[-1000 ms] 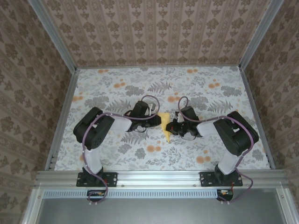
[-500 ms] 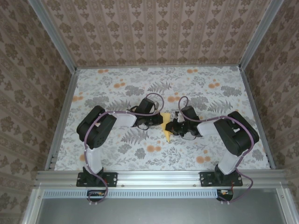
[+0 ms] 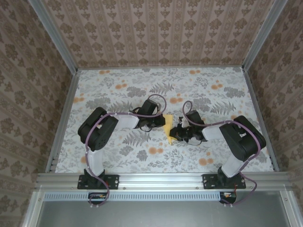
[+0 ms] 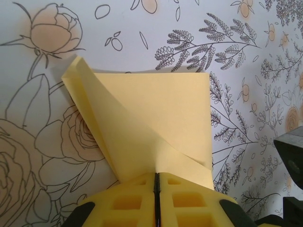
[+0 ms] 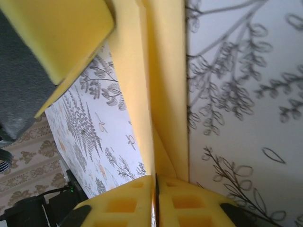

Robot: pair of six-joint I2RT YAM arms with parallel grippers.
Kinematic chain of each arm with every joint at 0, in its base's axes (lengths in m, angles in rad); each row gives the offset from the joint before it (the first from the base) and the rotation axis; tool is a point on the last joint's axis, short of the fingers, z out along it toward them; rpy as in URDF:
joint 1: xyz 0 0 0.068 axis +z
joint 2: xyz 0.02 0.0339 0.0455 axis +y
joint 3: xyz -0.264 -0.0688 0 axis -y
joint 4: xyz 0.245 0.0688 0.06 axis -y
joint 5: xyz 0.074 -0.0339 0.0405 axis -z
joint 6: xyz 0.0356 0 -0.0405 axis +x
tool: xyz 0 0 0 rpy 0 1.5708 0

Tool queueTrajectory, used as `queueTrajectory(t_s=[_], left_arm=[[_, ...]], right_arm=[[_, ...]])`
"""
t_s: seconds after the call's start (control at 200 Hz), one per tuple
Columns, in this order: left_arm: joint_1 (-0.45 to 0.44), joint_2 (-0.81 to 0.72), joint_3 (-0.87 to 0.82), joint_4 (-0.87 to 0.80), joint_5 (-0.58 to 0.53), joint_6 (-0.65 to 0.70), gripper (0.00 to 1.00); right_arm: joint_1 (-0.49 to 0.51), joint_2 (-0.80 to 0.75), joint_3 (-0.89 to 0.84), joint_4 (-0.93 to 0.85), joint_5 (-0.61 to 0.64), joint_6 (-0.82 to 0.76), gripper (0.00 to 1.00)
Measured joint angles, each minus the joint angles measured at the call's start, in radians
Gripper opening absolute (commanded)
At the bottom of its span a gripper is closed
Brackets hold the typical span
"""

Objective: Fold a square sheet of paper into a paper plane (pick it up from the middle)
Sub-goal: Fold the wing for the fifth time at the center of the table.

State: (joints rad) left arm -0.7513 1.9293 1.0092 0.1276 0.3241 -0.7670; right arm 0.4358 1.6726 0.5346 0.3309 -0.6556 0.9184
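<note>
The pale yellow-orange sheet of paper [image 3: 168, 127] is folded and rests on the middle of the table between both grippers. In the left wrist view the paper [image 4: 151, 113] shows a diagonal fold, with one corner pointing up and to the left. My left gripper [image 4: 156, 176] is shut on its near edge. Seen from the right wrist, the paper [image 5: 165, 85] stands on edge as a narrow folded strip, and my right gripper [image 5: 156, 178] is shut on its lower end. From above, the left gripper [image 3: 160, 124] and right gripper [image 3: 176, 133] face each other across the paper.
The table [image 3: 118, 90] has a floral printed cover with orange flower blotches [image 3: 152, 150]. Metal rails [image 3: 64, 118] and patterned walls close in the left, right and far sides. The left gripper's yellow pad [image 5: 57, 33] sits close above the paper in the right wrist view.
The left wrist has swung in to the right toward the paper and stayed there. The right arm has shifted slightly toward the near side and to the right. The paper stays between both grippers.
</note>
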Motion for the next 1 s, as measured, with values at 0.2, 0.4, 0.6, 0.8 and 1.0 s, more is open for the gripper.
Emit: queueTrajectory(t_s=[0.2,0.4,0.6,0.8,1.0], left_arm=[[-0.001,0.000,-0.001,0.002,0.000,-0.005,0.11],[-0.001,0.000,-0.002,0.003,0.000,-0.016,0.11],[-0.001,0.000,-0.002,0.003,0.000,-0.020,0.11],[-0.001,0.000,-0.002,0.003,0.000,-0.026,0.10],[-0.001,0.000,-0.002,0.003,0.000,-0.026,0.11]], right_arm=[[-0.002,0.008,0.024,-0.052,-0.004,-0.027,0.04],[-0.001,-0.005,0.045,-0.119,-0.004,-0.061,0.13],[0.005,-0.058,0.034,-0.234,-0.004,-0.090,0.11],[0.010,-0.063,0.029,-0.262,-0.003,-0.116,0.07],[0.014,-0.070,0.045,-0.296,0.003,-0.134,0.19]])
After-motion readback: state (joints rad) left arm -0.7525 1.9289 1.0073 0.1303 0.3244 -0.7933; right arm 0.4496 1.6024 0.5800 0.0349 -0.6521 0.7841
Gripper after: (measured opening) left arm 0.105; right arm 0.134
